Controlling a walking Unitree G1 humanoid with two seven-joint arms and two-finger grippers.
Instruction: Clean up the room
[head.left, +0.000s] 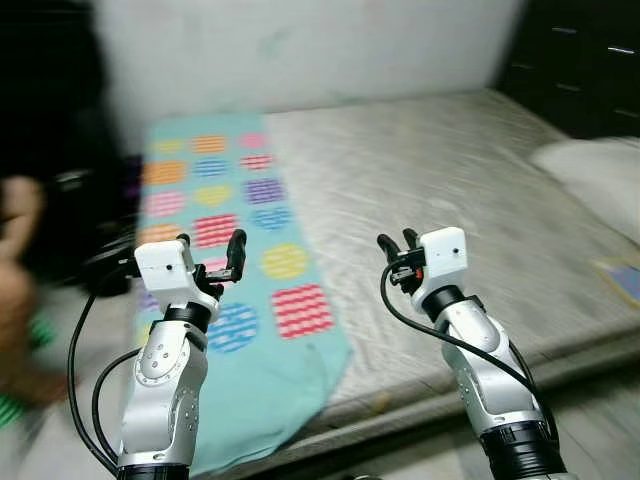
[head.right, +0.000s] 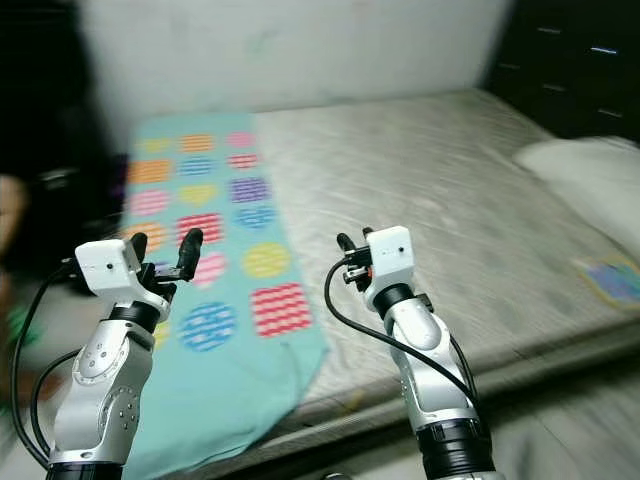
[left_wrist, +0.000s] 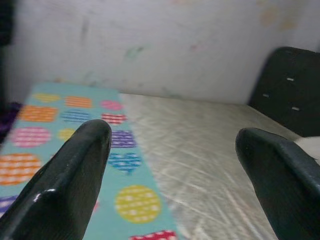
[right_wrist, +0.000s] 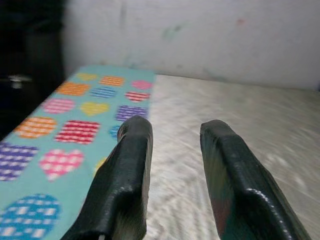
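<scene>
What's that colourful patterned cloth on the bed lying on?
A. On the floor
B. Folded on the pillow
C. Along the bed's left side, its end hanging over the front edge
C: the teal blanket runs along the mattress's left side and droops over its front edge.

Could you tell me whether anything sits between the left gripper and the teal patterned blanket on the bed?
Nothing visible does. The left gripper hangs open directly above the teal blanket, which lies flat along the mattress and drapes over its near edge, with only open air between them.
</scene>
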